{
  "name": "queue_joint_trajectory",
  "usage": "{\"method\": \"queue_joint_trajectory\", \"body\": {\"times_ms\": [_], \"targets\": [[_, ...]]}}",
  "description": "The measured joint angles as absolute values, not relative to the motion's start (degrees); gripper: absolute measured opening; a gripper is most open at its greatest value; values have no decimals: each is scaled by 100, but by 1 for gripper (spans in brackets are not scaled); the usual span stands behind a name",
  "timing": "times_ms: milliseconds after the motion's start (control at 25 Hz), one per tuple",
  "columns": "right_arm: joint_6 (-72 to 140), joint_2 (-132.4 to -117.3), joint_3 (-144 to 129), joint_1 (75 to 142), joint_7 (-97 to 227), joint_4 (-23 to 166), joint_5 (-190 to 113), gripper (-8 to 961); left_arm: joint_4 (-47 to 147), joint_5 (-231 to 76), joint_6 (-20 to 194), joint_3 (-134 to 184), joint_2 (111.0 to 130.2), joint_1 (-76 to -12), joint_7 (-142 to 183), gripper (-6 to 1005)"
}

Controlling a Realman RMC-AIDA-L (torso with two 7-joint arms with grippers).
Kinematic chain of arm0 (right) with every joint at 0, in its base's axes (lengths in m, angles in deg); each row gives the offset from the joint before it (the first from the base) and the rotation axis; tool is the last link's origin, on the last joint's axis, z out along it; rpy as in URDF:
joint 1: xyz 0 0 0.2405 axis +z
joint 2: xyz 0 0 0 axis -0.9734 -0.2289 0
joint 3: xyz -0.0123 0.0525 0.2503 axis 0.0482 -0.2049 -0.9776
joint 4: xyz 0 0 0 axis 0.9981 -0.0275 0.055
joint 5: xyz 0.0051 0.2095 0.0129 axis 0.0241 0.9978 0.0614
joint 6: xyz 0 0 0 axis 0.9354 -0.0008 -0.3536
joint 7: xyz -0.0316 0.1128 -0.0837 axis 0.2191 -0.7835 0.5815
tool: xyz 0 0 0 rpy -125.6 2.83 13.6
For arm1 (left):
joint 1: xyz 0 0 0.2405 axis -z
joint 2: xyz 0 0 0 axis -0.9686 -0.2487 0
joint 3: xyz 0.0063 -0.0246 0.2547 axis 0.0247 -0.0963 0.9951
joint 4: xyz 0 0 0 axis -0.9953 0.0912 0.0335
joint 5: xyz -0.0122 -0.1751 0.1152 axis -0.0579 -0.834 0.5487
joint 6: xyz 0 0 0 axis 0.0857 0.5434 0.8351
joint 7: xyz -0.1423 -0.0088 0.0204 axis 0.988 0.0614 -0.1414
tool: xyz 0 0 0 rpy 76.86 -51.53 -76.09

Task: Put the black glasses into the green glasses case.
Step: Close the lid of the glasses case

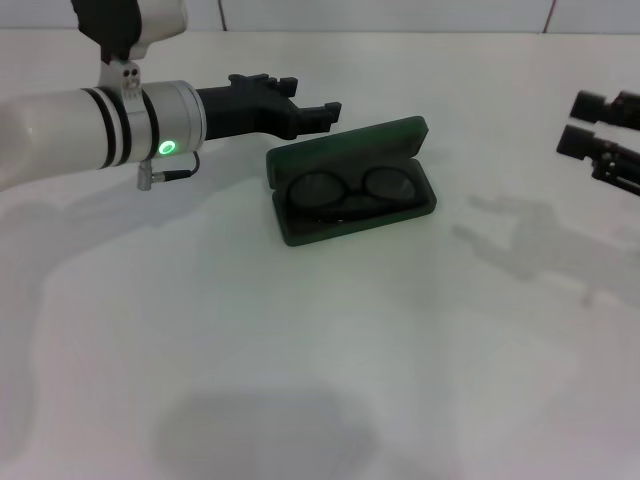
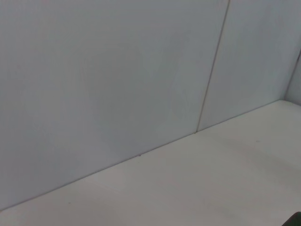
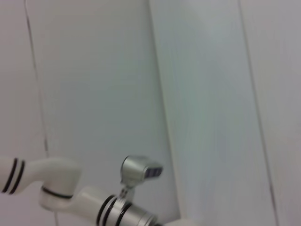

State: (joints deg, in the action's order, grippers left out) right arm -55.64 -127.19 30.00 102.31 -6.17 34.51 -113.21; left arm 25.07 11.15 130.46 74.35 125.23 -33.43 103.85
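The green glasses case [image 1: 425, 205] lies open on the white table in the head view, its lid standing up at the back. The black glasses [image 1: 355, 189] lie inside the case's tray, lenses up. My left gripper [image 1: 312, 97] hovers just behind and to the left of the case lid, open and empty, apart from the case. My right gripper [image 1: 572, 122] is at the far right edge, open and empty, well away from the case. Neither wrist view shows the case or the glasses.
The white table [image 1: 320, 350] stretches all around the case. A pale panelled wall [image 2: 117, 70] stands behind the table. The right wrist view shows that wall and my left arm [image 3: 94, 207] low in the picture.
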Motion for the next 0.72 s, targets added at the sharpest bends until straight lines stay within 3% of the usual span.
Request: {"method": "queue_joint_trajectory", "body": {"times_ms": [160,720], "targets": [[-5523,-12736,2959,10233,-528,3470,-11246,539,2502,1130,13010,7537,12524,-3326,10396,787],[-5300,-12755,3010,10344,-428,3651,-11261,584,2544,1126,12767,8564,12570,-3393,10484,786]]}}
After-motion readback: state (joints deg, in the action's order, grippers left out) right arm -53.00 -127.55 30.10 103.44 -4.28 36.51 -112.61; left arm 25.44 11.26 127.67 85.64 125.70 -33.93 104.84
